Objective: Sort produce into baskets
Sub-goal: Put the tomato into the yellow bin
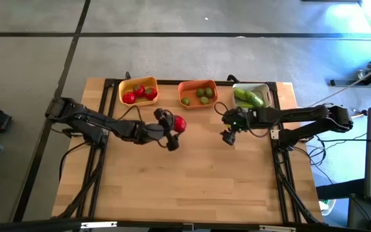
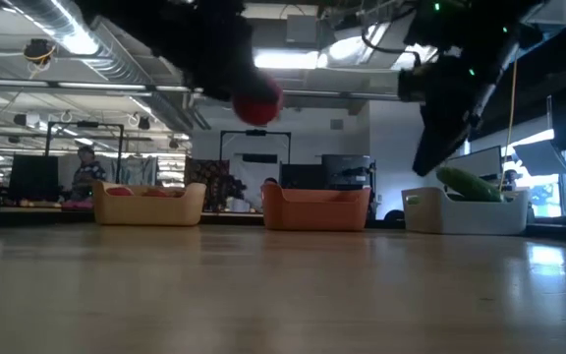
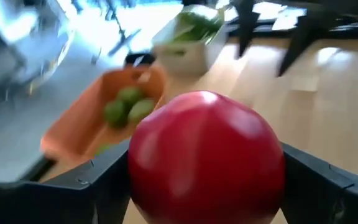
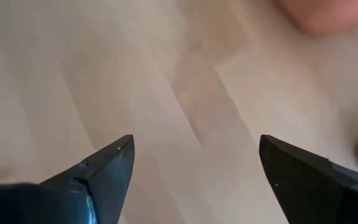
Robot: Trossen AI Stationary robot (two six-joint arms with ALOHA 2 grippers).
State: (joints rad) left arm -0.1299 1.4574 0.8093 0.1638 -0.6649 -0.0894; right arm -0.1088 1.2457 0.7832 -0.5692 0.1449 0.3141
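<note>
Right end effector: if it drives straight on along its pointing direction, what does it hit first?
Probably the bare wooden table: the right end effector, open and empty, points at nothing else. How far off is unclear.

A wooden table [image 1: 192, 180] is seen from straight above, filling the lower middle of the frame. Three baskets are lined up along its upper edge: a yellow basket [image 1: 122, 92] at the left is filled with red tomato-like pieces [image 1: 139, 93], an orange basket [image 1: 198, 84] in the middle with lime-like balls [image 1: 204, 94], and a white-grey basket [image 1: 266, 92] at the right with cucumber-like pieces [image 1: 248, 97]. A red tomato [image 1: 180, 124] is held by the left gripper [image 1: 175, 131] just below the gap between the yellow and orange baskets. The right gripper [image 1: 228, 137] is placed below the white-grey basket's left end, over bare wood, with nothing seen between its fingers.
</note>
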